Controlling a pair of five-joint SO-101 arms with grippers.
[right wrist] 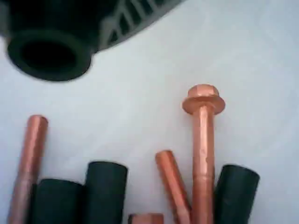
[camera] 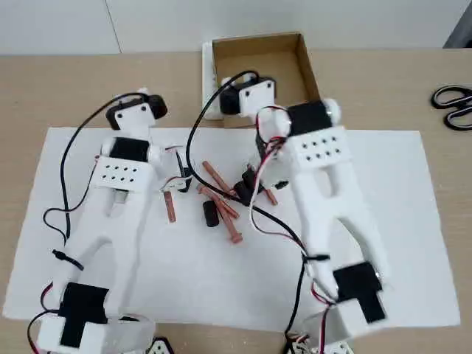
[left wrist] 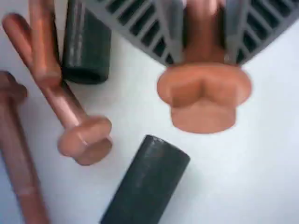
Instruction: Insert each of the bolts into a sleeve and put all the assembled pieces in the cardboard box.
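Mid-desk, the left claw (left wrist: 204, 32) clenches a copper bolt (left wrist: 203, 100) and the right claw (right wrist: 56, 23) grips a black sleeve (right wrist: 49, 56), with loose pieces (camera: 221, 199) between them. This looks like the mating step: next, the shank must line up with the bore. Farther off stands the cardboard box (camera: 262, 63).

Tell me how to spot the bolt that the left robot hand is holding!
Look at the white sheet, then at the left hand beside the pile of copper bolts. Its bolt is clamped in the hand with the flanged head sticking out; the others lie loose on the sheet.
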